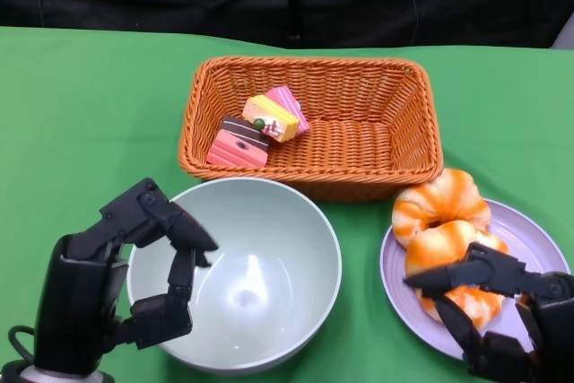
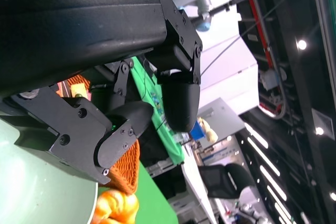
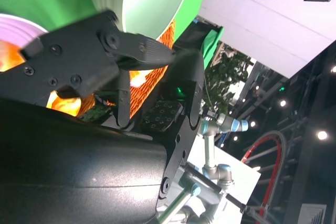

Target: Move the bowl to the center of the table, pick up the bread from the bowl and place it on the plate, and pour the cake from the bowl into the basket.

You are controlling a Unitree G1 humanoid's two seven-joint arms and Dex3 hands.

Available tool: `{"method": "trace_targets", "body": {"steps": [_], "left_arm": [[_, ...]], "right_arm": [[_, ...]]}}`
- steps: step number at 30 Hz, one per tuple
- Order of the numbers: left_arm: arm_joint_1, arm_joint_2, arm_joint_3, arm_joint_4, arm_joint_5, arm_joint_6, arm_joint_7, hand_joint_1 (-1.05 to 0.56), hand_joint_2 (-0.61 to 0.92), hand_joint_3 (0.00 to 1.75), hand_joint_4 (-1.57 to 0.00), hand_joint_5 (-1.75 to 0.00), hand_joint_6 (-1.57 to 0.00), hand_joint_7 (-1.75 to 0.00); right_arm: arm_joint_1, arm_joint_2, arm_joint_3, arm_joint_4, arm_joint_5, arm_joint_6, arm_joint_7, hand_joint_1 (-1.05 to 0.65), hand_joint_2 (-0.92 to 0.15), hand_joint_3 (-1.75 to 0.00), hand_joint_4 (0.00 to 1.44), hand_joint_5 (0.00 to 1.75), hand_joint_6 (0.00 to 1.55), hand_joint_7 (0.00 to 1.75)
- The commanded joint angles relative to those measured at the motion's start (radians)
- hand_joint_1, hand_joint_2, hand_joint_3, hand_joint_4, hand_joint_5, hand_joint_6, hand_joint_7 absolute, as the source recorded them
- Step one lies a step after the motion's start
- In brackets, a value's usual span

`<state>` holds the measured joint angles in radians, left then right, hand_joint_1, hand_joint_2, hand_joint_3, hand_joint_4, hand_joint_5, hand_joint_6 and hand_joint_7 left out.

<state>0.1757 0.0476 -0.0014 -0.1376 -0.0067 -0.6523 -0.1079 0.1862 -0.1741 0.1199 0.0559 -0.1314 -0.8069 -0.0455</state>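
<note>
pale green bowl (image 1: 260,262) stands upright on the green tablecloth (image 1: 81,105), just in front of the orange wicker basket (image 1: 359,87). left hand (image 1: 134,275) hovers above the bowl's left rim, fingers nearly closed, gripping nothing. cake slices (image 1: 256,129) lie in the basket's left part. two orange-and-white bread rolls (image 1: 446,235) rest on the lilac plate (image 1: 529,221). right hand (image 1: 502,307) hovers over the plate's near edge, fingers spread, holding nothing.

A robotics lab or demo hall: a green-covered table (image 1: 81,96) against black drapes, another robot arm (image 3: 218,127) on a white stand, ceiling spotlights (image 3: 322,135) overhead.
</note>
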Motion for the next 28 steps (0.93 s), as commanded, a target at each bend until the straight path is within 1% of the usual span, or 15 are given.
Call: {"method": "trace_targets", "body": {"steps": [1,2,4,8,13,16,21,25,28], "left_arm": [[-0.005,0.004,0.008,0.006,-0.01,-0.009,0.005,0.06,0.32,1.57,-1.02,-1.75,-0.82,-1.67],[-0.003,0.005,0.006,0.006,-0.01,-0.011,0.001,0.06,0.29,1.61,-1.05,-1.75,-0.85,-1.67],[0.004,0.006,0.001,0.0,-0.008,-0.014,-0.004,0.07,0.26,1.64,-1.08,-1.75,-0.9,-1.68],[0.02,0.006,-0.012,-0.015,-0.01,-0.002,-0.009,0.09,0.25,1.66,-1.1,-1.75,-0.93,-1.68],[0.024,0.014,-0.024,0.002,-0.032,-0.013,-0.025,0.09,0.25,1.69,-1.08,-1.75,-0.91,-1.67],[0.036,0.017,-0.03,-0.017,-0.053,0.011,-0.035,0.1,0.25,1.7,-1.07,-1.75,-0.9,-1.66],[0.067,0.019,-0.031,-0.057,-0.064,0.046,-0.042,0.1,0.23,1.68,-1.04,-1.75,-0.9,-1.63],[0.065,0.016,-0.033,-0.046,-0.076,0.032,-0.048,0.08,0.23,1.67,-1.04,-1.75,-0.9,-1.61],[0.058,0.011,-0.036,-0.037,-0.072,0.022,-0.046,0.07,0.23,1.66,-1.05,-1.75,-0.92,-1.61]], "right_arm": [[-0.006,0.005,-0.017,0.018,0.029,-0.036,0.017,-0.09,-0.34,-1.47,0.88,1.56,0.94,1.12],[-0.006,0.009,-0.02,0.022,0.029,-0.044,0.018,-0.1,-0.33,-1.47,0.88,1.6,0.91,1.19],[-0.003,0.015,-0.027,0.026,0.022,-0.057,0.017,-0.12,-0.33,-1.47,0.86,1.64,0.88,1.26],[-0.003,0.014,-0.034,0.037,0.031,-0.08,0.029,-0.12,-0.34,-1.45,0.85,1.67,0.86,1.31],[-0.007,0.021,-0.051,0.059,0.016,-0.097,0.03,-0.13,-0.32,-1.45,0.84,1.68,0.85,1.32],[-0.01,0.017,-0.052,0.068,0.025,-0.101,0.042,-0.13,-0.32,-1.46,0.83,1.69,0.85,1.32],[-0.012,0.013,-0.053,0.073,0.025,-0.111,0.057,-0.11,-0.3,-1.5,0.86,1.62,0.86,1.29],[-0.014,0.013,-0.059,0.077,0.02,-0.116,0.062,-0.11,-0.27,-1.54,0.87,1.6,0.88,1.26],[-0.019,0.013,-0.065,0.087,0.016,-0.129,0.061,-0.1,-0.26,-1.53,0.87,1.59,0.88,1.24]]}}
